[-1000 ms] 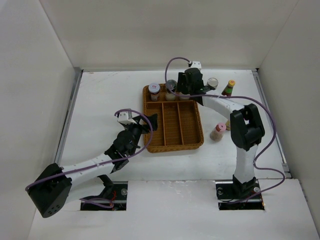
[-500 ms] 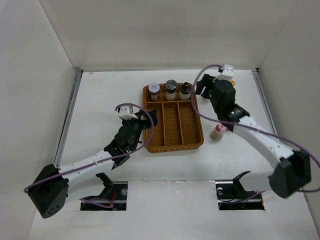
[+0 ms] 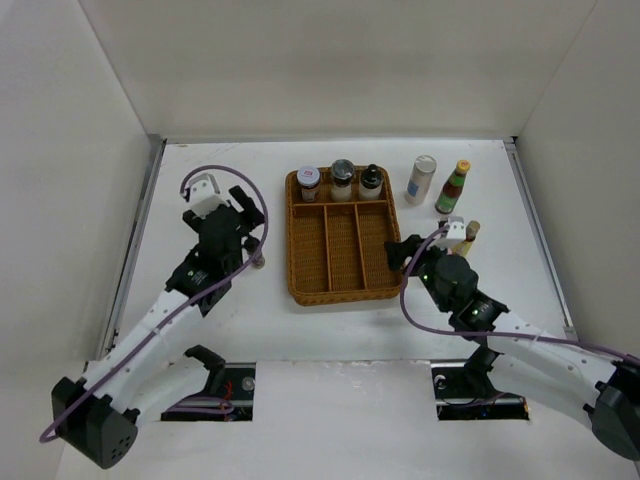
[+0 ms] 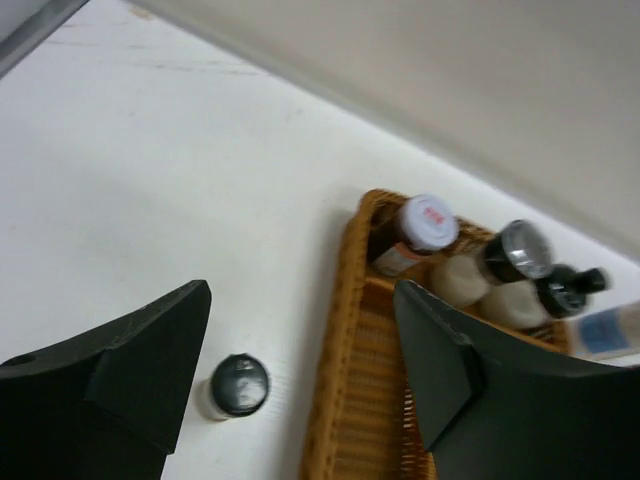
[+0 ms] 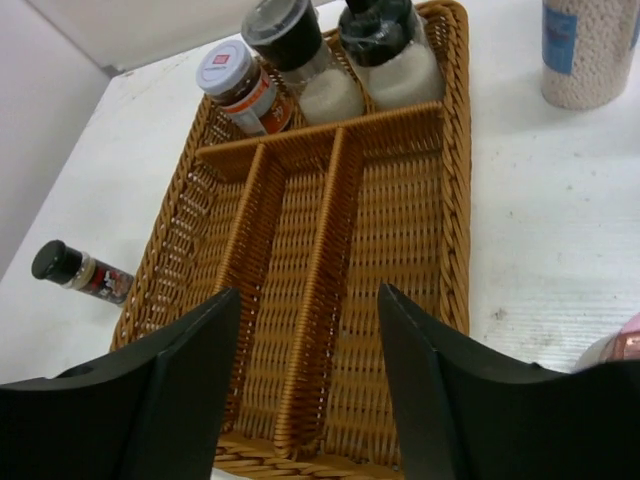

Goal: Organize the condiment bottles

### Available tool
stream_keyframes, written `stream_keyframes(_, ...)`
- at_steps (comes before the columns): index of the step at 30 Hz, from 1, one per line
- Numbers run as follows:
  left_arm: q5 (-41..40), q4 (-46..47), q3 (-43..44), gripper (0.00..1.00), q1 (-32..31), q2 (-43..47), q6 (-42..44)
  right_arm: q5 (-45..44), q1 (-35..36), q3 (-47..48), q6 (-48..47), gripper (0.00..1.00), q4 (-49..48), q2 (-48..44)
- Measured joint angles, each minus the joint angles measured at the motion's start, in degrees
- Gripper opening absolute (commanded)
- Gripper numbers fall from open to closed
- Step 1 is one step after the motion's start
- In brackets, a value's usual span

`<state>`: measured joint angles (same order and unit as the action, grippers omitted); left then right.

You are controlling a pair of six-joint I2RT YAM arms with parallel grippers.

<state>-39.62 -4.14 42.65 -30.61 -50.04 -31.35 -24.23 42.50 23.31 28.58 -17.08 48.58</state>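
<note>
Only a sliver of the pink-capped bottle (image 5: 618, 348) shows at the picture's edge, right of the right gripper (image 5: 310, 300). The white shaker (image 5: 588, 48) ahead of it is cut off. The dark-lidded jar (image 4: 238, 384) stands upright. The wicker tray (image 5: 455, 200) beneath the right gripper holds a red-labelled jar (image 5: 240, 85), a grey-lidded jar (image 5: 300, 60) and a black-capped bottle (image 5: 388, 42) in its far compartment. Both grippers hover with jaws apart, gripping nothing. The dark-lidded jar sits on the table (image 4: 150, 180) just below the left gripper (image 4: 300, 300).
</note>
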Motion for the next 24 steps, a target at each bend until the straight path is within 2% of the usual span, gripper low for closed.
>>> stream_keyframes(4, 1.4, -5.2, 1.2, 0.83, 1.9, -8.2, -0.1, 0.0, 0.1, -2.8, 0.4, 0.7, -1.6, -1.3)
stream_keyframes(8, 4.4, -7.9, 1.2, 0.84, 2.2, -16.4, -0.1, 0.1, 0.4, -2.9, 0.4, 0.71, -2.8, -3.5)
stream_keyframes(15, 6.8, -8.2, 1.2, 0.81, 3.2, -22.2, -0.2, 0.2, 0.8, -2.9, 0.6, 0.72, -4.1, -4.1)
stream_keyframes(24, 7.5, -8.1, 1.0, 0.7, 2.8, -22.6, -0.9, 0.2, 1.1, -2.9, 0.7, 0.73, -4.1, -2.3)
